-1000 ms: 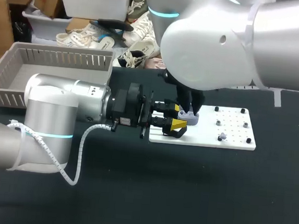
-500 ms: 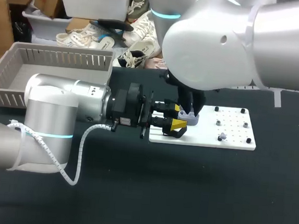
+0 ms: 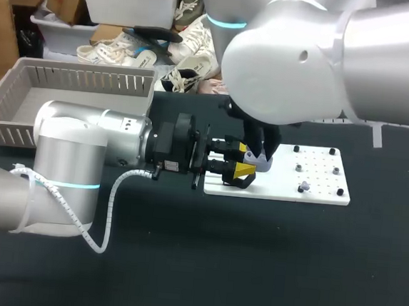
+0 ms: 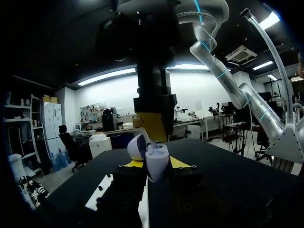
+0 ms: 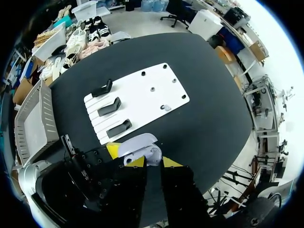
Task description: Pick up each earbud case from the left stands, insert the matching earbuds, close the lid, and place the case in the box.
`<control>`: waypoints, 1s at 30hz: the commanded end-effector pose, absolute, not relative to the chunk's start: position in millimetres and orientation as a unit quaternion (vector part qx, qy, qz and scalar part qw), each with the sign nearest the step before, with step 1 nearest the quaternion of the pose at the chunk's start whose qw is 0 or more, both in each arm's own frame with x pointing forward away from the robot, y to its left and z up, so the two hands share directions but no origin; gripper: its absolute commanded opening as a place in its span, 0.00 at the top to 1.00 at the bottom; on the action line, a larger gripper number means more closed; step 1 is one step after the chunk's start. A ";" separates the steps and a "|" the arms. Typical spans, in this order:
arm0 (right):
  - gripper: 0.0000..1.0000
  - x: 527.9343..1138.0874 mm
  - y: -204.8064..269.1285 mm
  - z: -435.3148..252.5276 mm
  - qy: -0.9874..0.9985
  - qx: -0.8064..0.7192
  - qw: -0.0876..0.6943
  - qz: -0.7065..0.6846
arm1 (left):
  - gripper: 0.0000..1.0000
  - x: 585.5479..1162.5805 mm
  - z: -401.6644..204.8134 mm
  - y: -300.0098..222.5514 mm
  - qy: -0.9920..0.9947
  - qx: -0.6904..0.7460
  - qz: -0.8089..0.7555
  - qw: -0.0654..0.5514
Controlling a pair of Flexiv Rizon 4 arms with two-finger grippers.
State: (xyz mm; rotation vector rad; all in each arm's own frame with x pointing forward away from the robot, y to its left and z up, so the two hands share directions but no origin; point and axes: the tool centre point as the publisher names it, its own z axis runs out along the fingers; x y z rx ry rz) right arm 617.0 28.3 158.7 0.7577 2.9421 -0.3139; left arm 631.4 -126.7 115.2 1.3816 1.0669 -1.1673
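A pale lilac earbud case (image 4: 156, 161) with its lid (image 4: 137, 146) swung open sits upright in my left gripper (image 4: 156, 164), which is shut on it from both sides. In the head view the case (image 3: 262, 160) is over the left part of the white plate (image 3: 315, 195). My right gripper (image 3: 261, 151) comes down from above onto the open case. Its fingertips (image 4: 154, 126) pinch a small white earbud (image 5: 153, 153) at the case's mouth. Three black stands (image 5: 109, 107) on the plate are bare.
One more white earbud (image 3: 304, 185) lies among the black pegs on the plate's right half. A grey slatted basket (image 3: 24, 87) stands at the table's far left. The right arm's big white body hides the table's far middle.
The right arm has shifted very slightly. Both grippers and the case keep their places.
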 end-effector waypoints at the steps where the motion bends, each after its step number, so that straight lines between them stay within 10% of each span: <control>1: 1.00 618.6 28.2 157.4 0.961 0.250 0.042 -0.106 | 1.00 632.5 114.4 -126.3 0.440 0.570 -0.483 0.498; 10: 1.00 619.6 27.9 155.5 0.961 0.252 0.041 -0.108 | 1.00 632.5 114.4 -126.3 0.440 0.570 -0.483 0.498; 12: 0.79 619.6 28.0 155.3 0.961 0.253 0.041 -0.108 | 1.00 632.5 114.4 -126.3 0.440 0.570 -0.483 0.498; 16: 0.71 619.6 28.1 155.2 0.961 0.253 0.042 -0.106 | 1.00 632.5 114.4 -126.3 0.440 0.570 -0.483 0.498; 30: 0.64 599.0 30.5 182.2 0.961 0.249 0.082 -0.092 | 1.00 632.5 114.4 -126.3 0.440 0.570 -0.483 0.498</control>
